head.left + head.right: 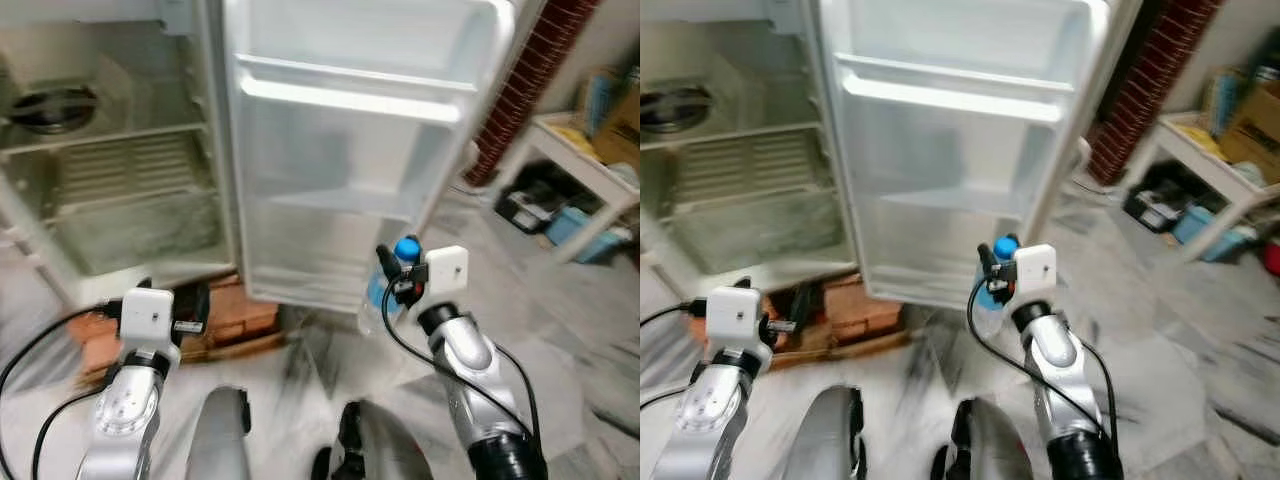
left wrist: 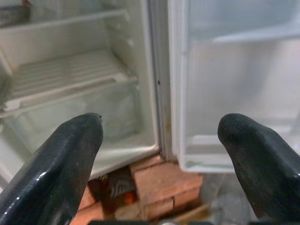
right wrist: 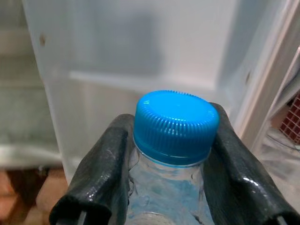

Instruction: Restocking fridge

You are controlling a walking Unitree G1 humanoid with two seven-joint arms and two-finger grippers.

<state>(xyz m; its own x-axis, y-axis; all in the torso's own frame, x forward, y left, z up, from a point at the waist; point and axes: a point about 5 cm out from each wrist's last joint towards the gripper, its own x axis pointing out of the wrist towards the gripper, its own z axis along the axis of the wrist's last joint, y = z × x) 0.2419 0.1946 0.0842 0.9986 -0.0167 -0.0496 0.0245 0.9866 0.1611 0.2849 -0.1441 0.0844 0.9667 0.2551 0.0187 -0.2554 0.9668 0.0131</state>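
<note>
Head views blurring heavily toward floor (image 1: 560, 330) and right side; clutter on white shelf unit (image 1: 585, 175) too smeared to identify. Fridge (image 1: 110, 150) top cut off by frame. Dark round item (image 1: 52, 105) sitting on upper shelf, not identifiable. Bottle body mostly visible below right gripper in head views, lower part running out of frame in right wrist view.

Right gripper (image 3: 171, 154) clamping both black fingers (image 3: 101, 164) against neck of water bottle (image 3: 173, 154), just under blue ribbed cap (image 3: 176, 124). Bottle standing upright, clear plastic, pale blue label or tint showing through. Holding it low in front of open fridge door (image 1: 350, 150), near door's bottom edge, not yet on any door shelf.

Left gripper (image 2: 161, 154) hanging with fingers (image 2: 56, 173) spread wide apart, gripping nothing, pointing at seam between fridge body and door. Bricks (image 2: 161, 185) lying under fridge corner, dark object beside them unclear.

Door shelves looking white and bare; fridge interior showing wire-ribbed shelf (image 1: 125, 165) and frosted drawer (image 1: 135, 230) below.
</note>
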